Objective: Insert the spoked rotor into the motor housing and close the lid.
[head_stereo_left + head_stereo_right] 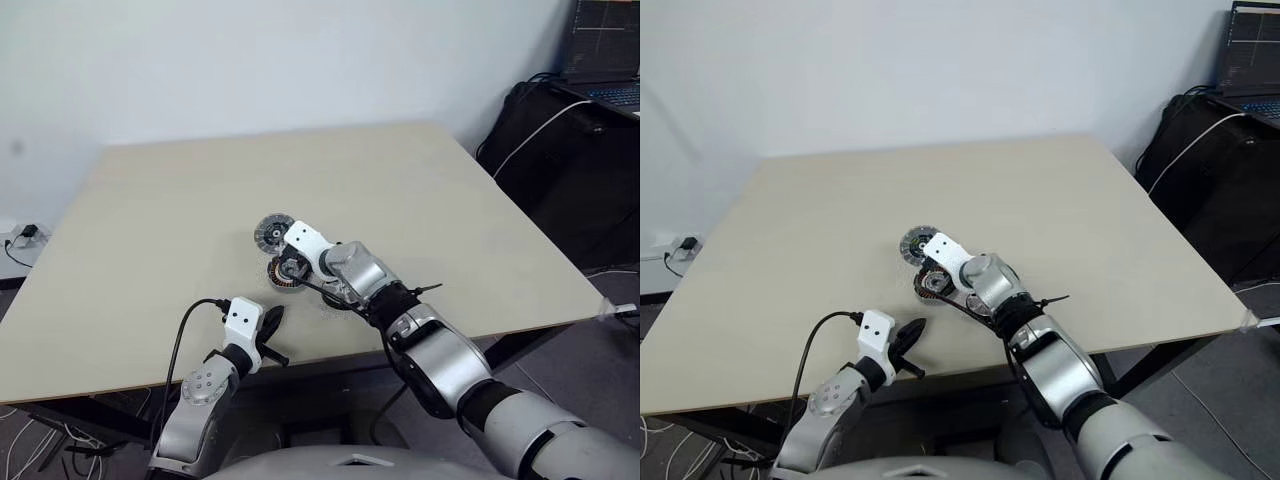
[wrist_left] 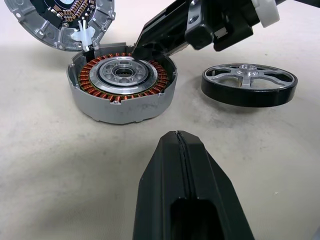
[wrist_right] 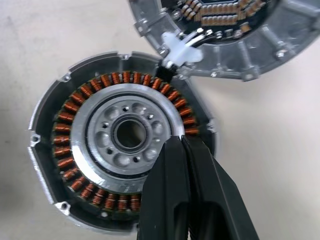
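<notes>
resting shut at the near table edge, the left gripper (image 1: 272, 322) holds nothing. the motor housing (image 2: 121, 87) sits under the closed, empty right gripper (image 3: 181, 150); the spoked rotor (image 2: 249, 84) lies flat just beside them, nearest the right arm.

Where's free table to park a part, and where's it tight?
Free: the table's far half beyond the lid, and both side stretches. Tight: mid-front, where lid, motor housing and spoked rotor cluster under the right gripper; left gripper sits at the near edge.
</notes>
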